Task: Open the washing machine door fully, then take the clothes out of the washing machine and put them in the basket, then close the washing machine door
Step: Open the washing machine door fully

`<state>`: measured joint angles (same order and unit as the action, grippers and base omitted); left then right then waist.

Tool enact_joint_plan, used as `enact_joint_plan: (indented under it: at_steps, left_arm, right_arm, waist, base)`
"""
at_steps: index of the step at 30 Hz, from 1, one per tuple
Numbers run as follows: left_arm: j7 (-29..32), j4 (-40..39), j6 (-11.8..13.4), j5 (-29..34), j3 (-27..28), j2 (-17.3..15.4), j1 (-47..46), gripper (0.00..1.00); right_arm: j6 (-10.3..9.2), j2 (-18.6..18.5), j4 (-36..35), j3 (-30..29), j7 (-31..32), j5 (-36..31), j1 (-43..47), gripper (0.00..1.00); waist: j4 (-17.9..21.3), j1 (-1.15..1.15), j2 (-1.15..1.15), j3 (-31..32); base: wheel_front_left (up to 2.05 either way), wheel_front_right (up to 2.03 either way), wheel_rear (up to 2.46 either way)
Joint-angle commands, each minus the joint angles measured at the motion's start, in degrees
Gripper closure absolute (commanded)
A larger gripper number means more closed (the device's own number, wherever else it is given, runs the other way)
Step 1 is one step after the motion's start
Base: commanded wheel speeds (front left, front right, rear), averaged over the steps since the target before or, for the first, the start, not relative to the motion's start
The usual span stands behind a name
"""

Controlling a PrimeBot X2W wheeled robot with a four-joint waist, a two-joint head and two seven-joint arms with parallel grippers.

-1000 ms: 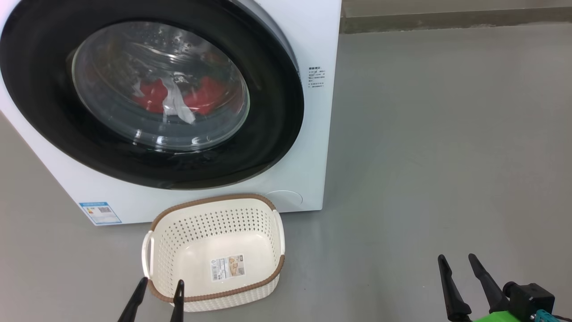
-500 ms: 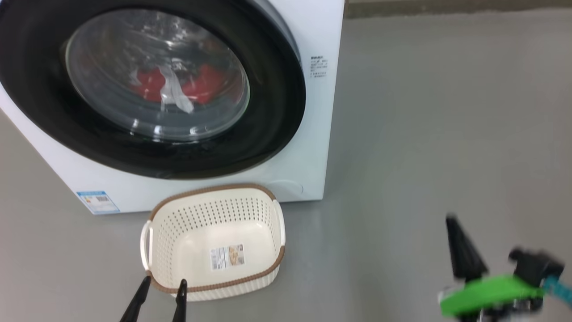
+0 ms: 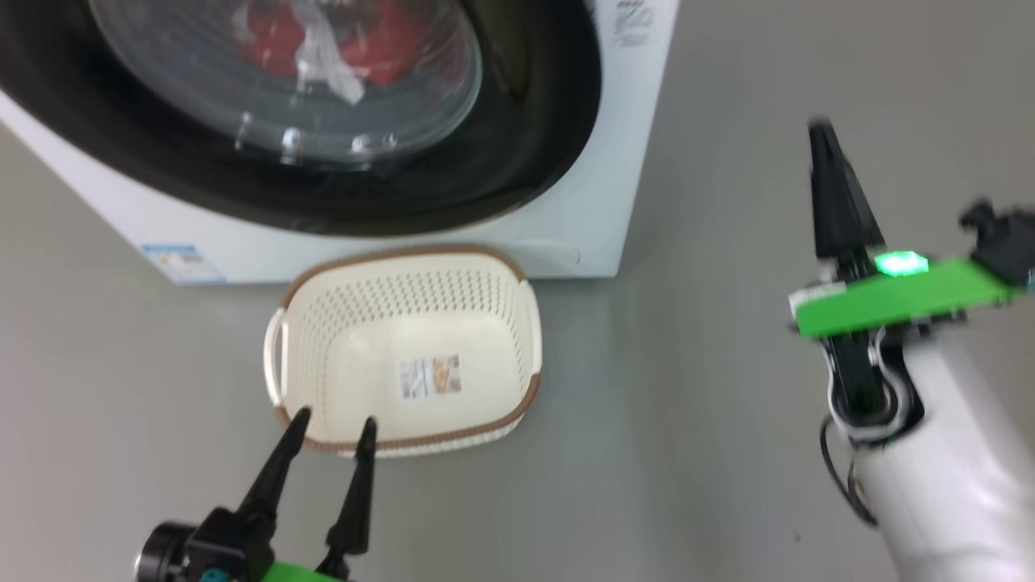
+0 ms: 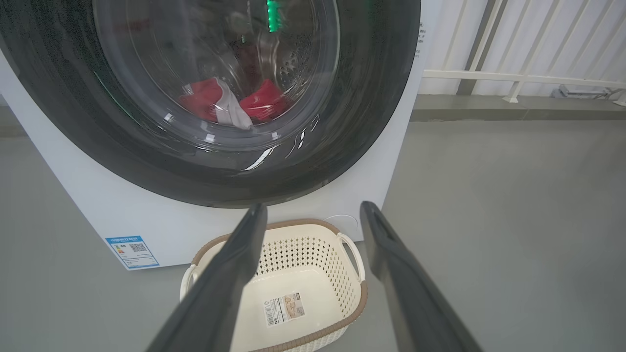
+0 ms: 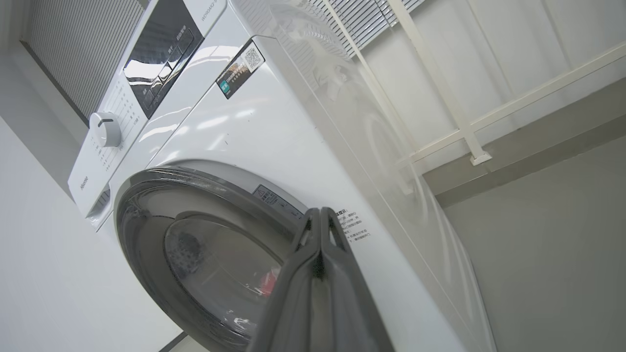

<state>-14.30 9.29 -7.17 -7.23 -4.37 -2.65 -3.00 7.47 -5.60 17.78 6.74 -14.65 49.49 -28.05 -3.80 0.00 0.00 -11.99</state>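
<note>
The white washing machine (image 3: 623, 162) stands at the upper left, and its door (image 3: 558, 121), with a wide black rim, lies against the front. Through the glass I see the red and white clothes (image 3: 380, 40) in the drum, also in the left wrist view as clothes (image 4: 208, 95). The cream basket (image 3: 521, 323) sits empty on the floor before the machine. My left gripper (image 3: 334, 420) is open with nothing in it, its tips at the basket's near rim. My right gripper (image 3: 821, 141) is shut on nothing. It is raised to the right of the machine, clear of it.
Grey floor (image 3: 711, 453) spreads right of the machine and basket. In the right wrist view, the shut right gripper (image 5: 320, 215) points at the door rim (image 5: 142, 195) below a control knob (image 5: 105, 129). A white railing (image 4: 513, 78) lines the far wall.
My right gripper has shut its fingers and risen to the right of the machine. The head view has shifted, showing more floor. The left gripper stays open by the basket.
</note>
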Motion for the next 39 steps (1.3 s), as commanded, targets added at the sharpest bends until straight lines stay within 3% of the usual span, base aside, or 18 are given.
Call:
enact_joint_plan:
  at_steps: [1, 9, 16, 23, 39]
  left_arm:
    - [-0.7, -2.0, -0.3, -0.6, 0.8, -0.2, -2.4, 0.00]
    - [-0.7, -2.3, -0.3, -3.2, -1.7, -0.8, -6.2, 0.00]
    - [-0.7, -1.9, -0.3, -4.6, -3.2, -1.2, -9.3, 0.00]
    - [-0.7, -1.7, -0.3, -5.4, -4.2, -1.2, -10.9, 0.00]
    - [-0.7, -1.1, -0.3, -6.9, -6.0, -0.8, -13.5, 0.00]
  right_arm:
    - [0.02, -0.9, -1.1, 3.3, -0.3, 3.2, -3.5, 1.00]
    - [0.02, -6.8, -1.4, 10.2, 5.1, 20.3, -16.2, 1.00]
    - [0.02, -10.4, -0.7, 11.7, 15.1, 33.1, -25.5, 1.00]
    - [0.02, -11.5, 1.8, 10.7, 24.1, 41.4, -31.3, 1.00]
    - [0.02, -10.2, 15.3, 13.3, 40.5, 46.3, -43.7, 1.00]
  waist:
    - [-3.4, 0.00, 0.00, -4.6]
    - [-6.1, 0.00, 0.00, -10.2]
    - [-7.9, 0.00, 0.00, -14.1]
    - [-9.4, 0.00, 0.00, -16.4]
    - [-11.7, 0.00, 0.00, -20.2]
  base:
    - [0.00, 0.00, 0.00]
    - [0.00, 0.00, 0.00]
    - [0.00, 0.00, 0.00]
    - [0.00, 0.00, 0.00]
    - [0.00, 0.00, 0.00]
